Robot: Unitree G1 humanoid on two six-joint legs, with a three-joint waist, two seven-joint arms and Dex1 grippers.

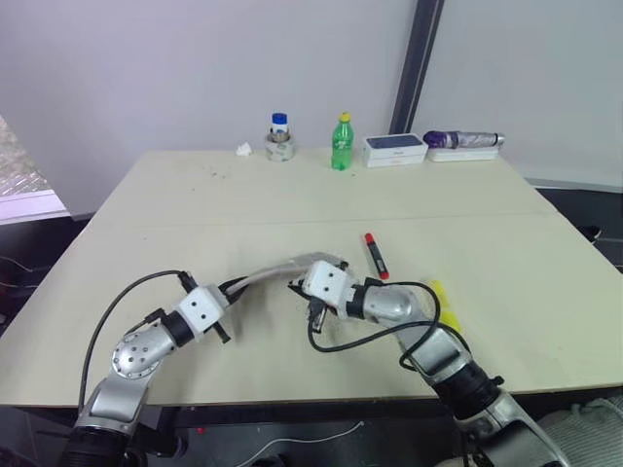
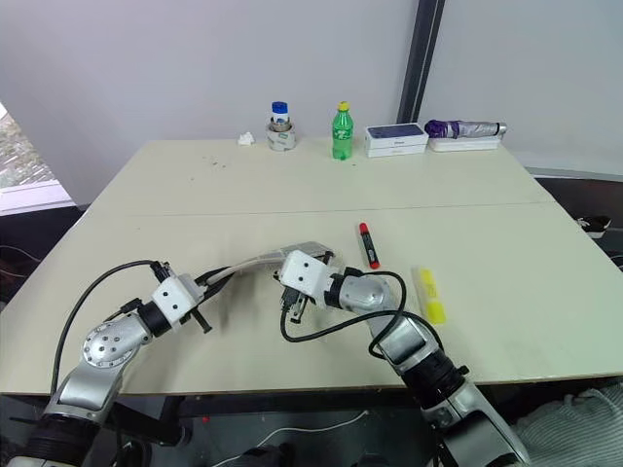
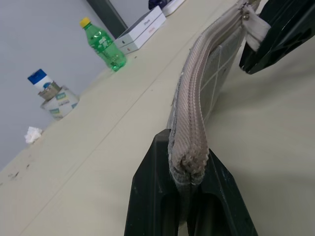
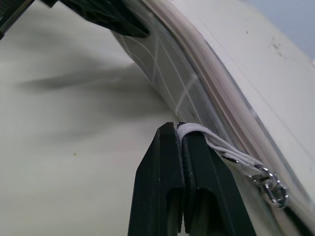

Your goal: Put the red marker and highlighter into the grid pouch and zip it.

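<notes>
The grid pouch (image 1: 275, 271) hangs edge-up just above the table (image 1: 195, 214), stretched between my two grippers. My left gripper (image 3: 189, 169) is shut on one end of the pouch (image 3: 199, 93). At the other end, my right gripper (image 4: 182, 129) is shut on the white zipper pull strap (image 4: 221, 145). The zipper line along the top edge looks closed in the left wrist view. To the right of the pouch, the red marker (image 1: 375, 255) lies on the table. Further right lies the yellow highlighter (image 1: 446, 304), close to my right forearm.
Along the table's far edge stand a blue-capped jar (image 1: 279, 137), a green bottle (image 1: 342, 143), a white box (image 1: 394, 149) and a purple-ended object on a white tray (image 1: 465, 142). A crumpled tissue (image 1: 243, 149) lies by the jar. Black cables loop off both wrists.
</notes>
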